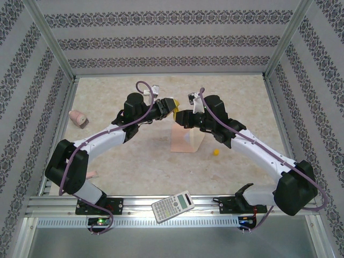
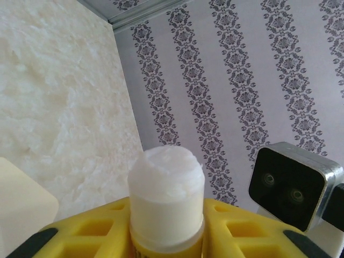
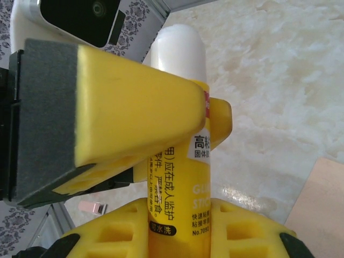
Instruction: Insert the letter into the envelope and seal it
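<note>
Glue stick (image 3: 180, 199) is held at both ends, in the air over the middle of the tabletop (image 1: 247, 102). The right fingers (image 3: 102, 239) are clamped on its lower yellow barrel; the left fingers (image 3: 134, 102) are closed in around the upper barrel, just under the exposed white glue; how firm that second grip is cannot be told.

The envelope (image 1: 185, 141) lies flat on the tabletop, just near of the two meeting wrists, held by nothing; its peach corner is seen at the low right of the right wrist view. Whether the letter is already inside cannot be told.

Risks:
- Stick dropped glue-first onto the envelope if one grip is released before the other is firm; a smear in the wrong place is likely.
- Barrel twisted or the soft glue column sheared if it is pulled by both arms at once.
- Left pads fouled by glue, given how close they sit to it.
- Envelope pushed along the tabletop once glue is rubbed on, since nothing pins it.

Count: two arms; one glue stick; one envelope; one small yellow piece (image 1: 216, 152) right of the envelope, possibly the cap; two pink objects (image 1: 79, 117) at far left; one calculator (image 1: 173, 206) on the near rail.
</note>
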Action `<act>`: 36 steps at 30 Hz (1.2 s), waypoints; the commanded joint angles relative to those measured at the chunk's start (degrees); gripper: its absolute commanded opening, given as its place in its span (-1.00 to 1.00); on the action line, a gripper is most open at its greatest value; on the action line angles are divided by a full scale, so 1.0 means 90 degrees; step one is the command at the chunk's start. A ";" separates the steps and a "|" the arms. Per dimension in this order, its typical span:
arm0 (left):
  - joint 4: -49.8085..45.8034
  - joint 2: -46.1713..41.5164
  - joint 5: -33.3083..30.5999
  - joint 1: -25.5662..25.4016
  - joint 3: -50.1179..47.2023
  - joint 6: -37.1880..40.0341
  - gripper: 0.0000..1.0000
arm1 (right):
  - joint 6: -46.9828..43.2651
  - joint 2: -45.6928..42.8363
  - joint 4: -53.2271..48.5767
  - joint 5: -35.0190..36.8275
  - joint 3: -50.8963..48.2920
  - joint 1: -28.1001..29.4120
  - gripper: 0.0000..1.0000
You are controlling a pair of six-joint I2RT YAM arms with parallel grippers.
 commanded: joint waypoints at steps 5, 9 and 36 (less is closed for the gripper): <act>0.0573 0.0066 0.0166 0.0062 -0.0031 -0.0061 -0.40 | 0.0096 0.0115 0.0171 0.0009 -0.0042 0.0050 -0.96; 0.0590 0.0059 0.0172 0.0062 -0.0037 -0.0071 -0.45 | 0.0096 0.0162 0.0203 0.0018 -0.0028 0.0050 -0.94; 0.0637 0.0095 0.0992 0.0554 0.0172 0.0768 -0.91 | -0.0059 -0.0121 -0.0144 0.0008 -0.0146 -0.0244 0.20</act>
